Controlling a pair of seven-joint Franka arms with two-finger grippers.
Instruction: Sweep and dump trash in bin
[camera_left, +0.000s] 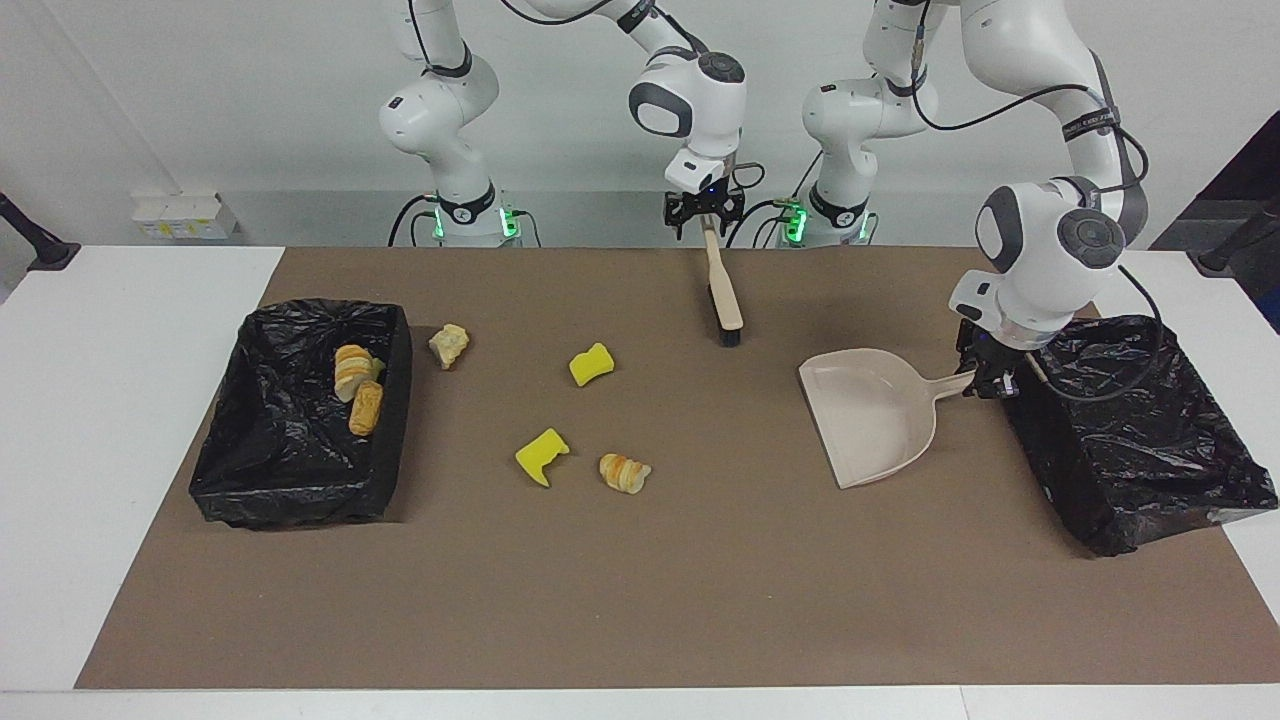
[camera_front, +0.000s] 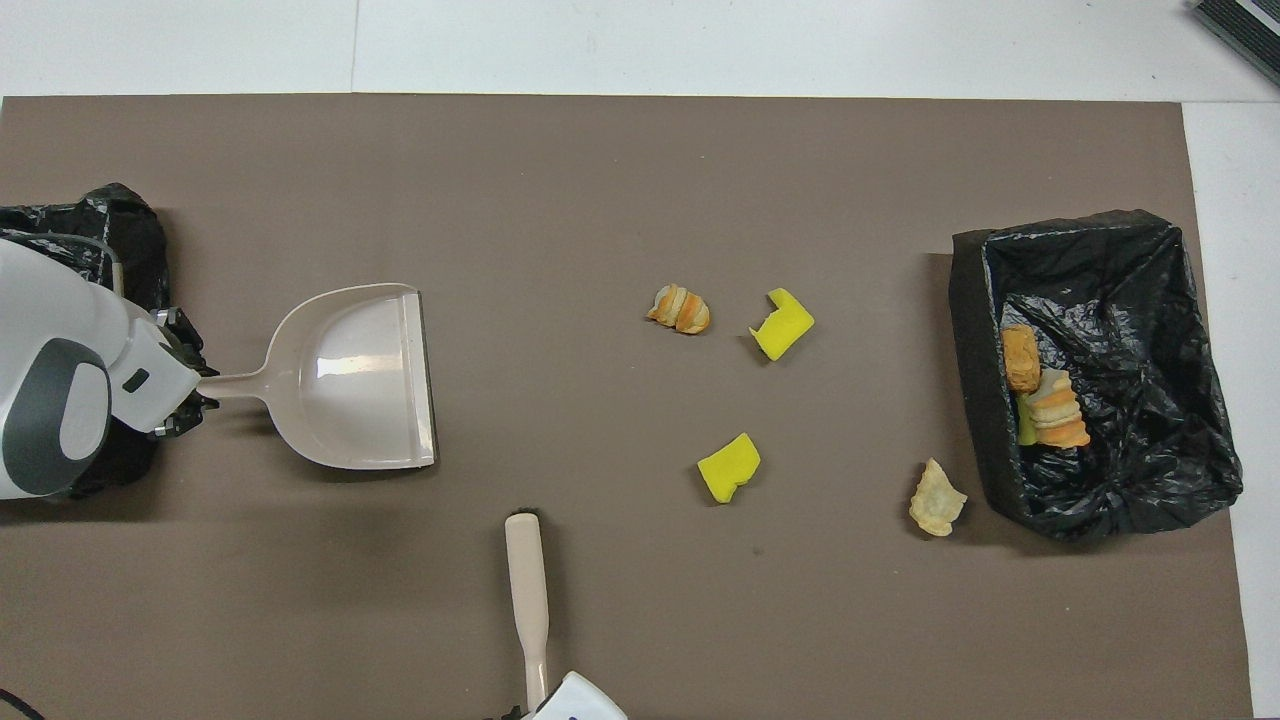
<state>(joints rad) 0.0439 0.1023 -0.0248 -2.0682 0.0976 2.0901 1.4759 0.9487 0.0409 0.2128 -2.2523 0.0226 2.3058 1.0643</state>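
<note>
The left gripper (camera_left: 985, 383) is clamped on the dustpan (camera_left: 875, 412) handle near the bench's left-arm end. The right gripper (camera_left: 705, 215) is at the brush (camera_left: 722, 292) handle's tip by the robots' edge; its grip cannot be made out. Four trash scraps (camera_left: 590, 364) lie mid-bench, others inside the bin (camera_left: 285, 470) at the right arm's end.

Flat brown mat (camera_left: 700, 580) on white bench (camera_left: 100, 420). Two black crinkled plastic bin liners (camera_left: 290, 420) (camera_left: 1140, 430). Beige plastic dustpan (camera_left: 880, 415); beige brush w/ black bristles (camera_left: 722, 290). Yellow sponge chunks (camera_left: 591, 364) (camera_left: 541, 456). Tan bread lump w/ orange stripes (camera_left: 624, 472); pale tan lump (camera_left: 449, 345).
</note>
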